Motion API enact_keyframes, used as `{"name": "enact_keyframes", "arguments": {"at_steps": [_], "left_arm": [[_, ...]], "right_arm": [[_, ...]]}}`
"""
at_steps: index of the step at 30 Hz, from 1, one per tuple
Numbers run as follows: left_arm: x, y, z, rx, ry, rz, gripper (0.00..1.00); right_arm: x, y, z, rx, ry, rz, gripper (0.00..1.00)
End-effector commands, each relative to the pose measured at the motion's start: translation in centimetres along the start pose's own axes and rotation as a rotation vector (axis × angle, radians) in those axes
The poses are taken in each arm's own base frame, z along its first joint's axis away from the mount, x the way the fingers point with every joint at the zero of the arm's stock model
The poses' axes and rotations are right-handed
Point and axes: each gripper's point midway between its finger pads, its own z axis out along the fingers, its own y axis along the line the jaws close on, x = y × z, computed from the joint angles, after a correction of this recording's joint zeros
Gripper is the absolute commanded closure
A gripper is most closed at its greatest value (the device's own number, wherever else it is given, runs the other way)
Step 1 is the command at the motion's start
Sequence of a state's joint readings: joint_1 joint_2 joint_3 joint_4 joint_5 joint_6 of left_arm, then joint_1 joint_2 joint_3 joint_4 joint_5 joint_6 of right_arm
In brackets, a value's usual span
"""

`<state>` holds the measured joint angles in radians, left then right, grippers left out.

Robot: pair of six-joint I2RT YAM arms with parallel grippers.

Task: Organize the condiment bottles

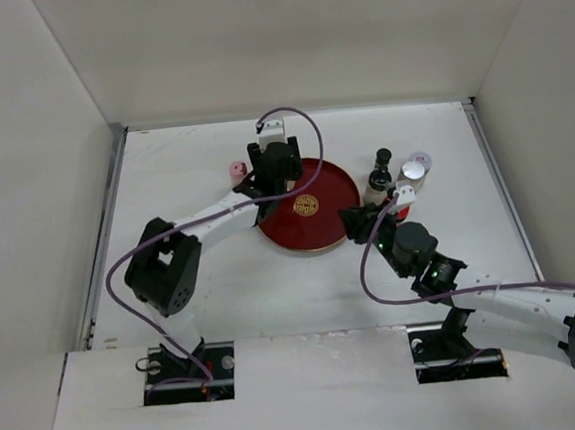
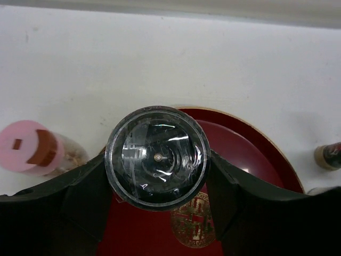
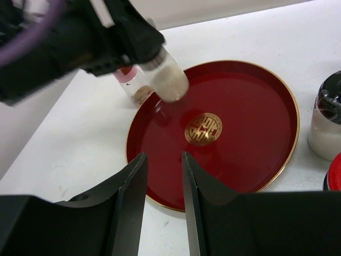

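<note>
1. Looking nearest first, I see my right gripper point(image 3: 162, 157) at the right edge of the red plate point(image 3: 250, 106). Its fingers are parted by a narrow gap and nothing sits between them.
2. Just to its right a red-capped bottle point(image 3: 334, 173) stands off the plate, close enough to crowd that side.
3. The plate's gold centre mark point(image 3: 203, 128) shows in the middle, uncovered.
4. Over the plate's far left part, my left gripper point(image 1: 272, 174) is clamped on the dark-capped jar point(image 3: 169, 80), with a finger on each side of it.
5. That jar is tilted. Its long axis slants, with the cap up between the fingers and the pale base pointing down toward the plate and my right wrist. The base hangs apart from the red surface.
6. Beyond it, just off the rim, the pink-capped bottle point(image 2: 26, 146) stands on the table point(image 2: 160, 64).
7. Farther right, past the plate's far right rim, the dark narrow bottle point(image 1: 379, 175) stands upright. The silver-capped jar point(image 1: 415, 170) is just beside it.
</note>
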<state>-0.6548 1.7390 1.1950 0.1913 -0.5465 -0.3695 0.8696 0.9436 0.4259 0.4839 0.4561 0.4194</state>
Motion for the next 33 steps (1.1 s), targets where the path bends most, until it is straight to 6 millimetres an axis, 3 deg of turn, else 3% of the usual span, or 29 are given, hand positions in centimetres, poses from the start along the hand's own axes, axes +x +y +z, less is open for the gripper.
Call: {"name": "enact_keyframes", "arguments": {"at_steps": [1, 5, 12, 17, 22, 28, 33], "left_arm": [[-6.1, -3.1, 1.1, 0.088, -0.152, -0.100, 0.69], [-4.6, -3.2, 2.8, 0.075, -0.129, -0.088, 0.69], [-2.8, -1.3, 4.7, 0.027, -0.118, -0.079, 0.66], [-1.8, -1.0, 4.4, 0.026, -0.108, -0.067, 0.37], [-2.7, -1.5, 3.3, 0.045, -0.125, -0.056, 0.14], [-6.1, -2.0, 0.5, 0.078, -0.182, -0.069, 0.10], [-8.0, 1.4, -1.9, 0.039, -0.218, -0.101, 0.10]], "right_arm": [[-1.8, 0.1, 0.0, 0.000, -0.064, 0.042, 0.62], [-1.7, 0.0, 0.0, 0.001, -0.063, 0.041, 0.61], [-1.2, -0.3, 0.3, 0.012, -0.049, 0.039, 0.61], [-1.4, -0.3, 0.3, 0.010, -0.054, 0.041, 0.61], [-1.2, -0.3, 0.4, 0.010, -0.049, 0.039, 0.61], [-1.2, -0.2, 0.4, 0.009, -0.049, 0.042, 0.60], [-1.1, -0.3, 0.5, 0.010, -0.046, 0.041, 0.60]]}}
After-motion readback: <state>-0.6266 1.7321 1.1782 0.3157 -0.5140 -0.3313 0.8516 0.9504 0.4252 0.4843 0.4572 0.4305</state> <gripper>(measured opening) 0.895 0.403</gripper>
